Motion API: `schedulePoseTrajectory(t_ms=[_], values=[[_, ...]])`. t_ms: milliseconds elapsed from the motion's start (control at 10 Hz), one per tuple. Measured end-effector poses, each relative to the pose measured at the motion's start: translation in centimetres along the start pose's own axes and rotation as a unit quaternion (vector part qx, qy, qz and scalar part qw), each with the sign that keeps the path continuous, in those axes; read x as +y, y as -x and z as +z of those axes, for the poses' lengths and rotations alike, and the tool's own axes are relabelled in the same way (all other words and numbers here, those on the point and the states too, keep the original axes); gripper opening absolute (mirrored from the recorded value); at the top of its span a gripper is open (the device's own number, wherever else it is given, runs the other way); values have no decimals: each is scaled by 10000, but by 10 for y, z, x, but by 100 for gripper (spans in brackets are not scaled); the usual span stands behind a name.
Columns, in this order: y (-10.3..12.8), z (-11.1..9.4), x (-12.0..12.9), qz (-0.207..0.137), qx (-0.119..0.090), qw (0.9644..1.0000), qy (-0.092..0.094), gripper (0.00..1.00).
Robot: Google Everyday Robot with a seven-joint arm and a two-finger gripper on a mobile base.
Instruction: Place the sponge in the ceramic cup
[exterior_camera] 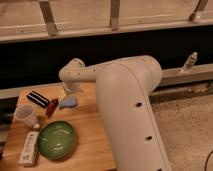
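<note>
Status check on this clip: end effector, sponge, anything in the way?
Open end effector hovers high over sponge. Sponge on table, not in ceramic cup. Dark red object lies between sponge and cup.

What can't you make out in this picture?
Camera view:
- Table: right side covered by the robot's arm.
- White box: print too small to read.
</note>
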Motion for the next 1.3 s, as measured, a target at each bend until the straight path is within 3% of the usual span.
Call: schedulePoseTrajectory(t_ms=[400, 600, 1000, 1200, 1300], values=[[0, 1, -1, 1, 12, 10000, -3, 80], [-1, 10, -2, -70, 263, 9995, -133, 80], [2, 37, 5, -143, 724, 9971, -198, 80], [1, 50, 8, -114, 852, 9962, -111, 80], [0, 58, 8, -50, 849, 9964, 64, 80]])
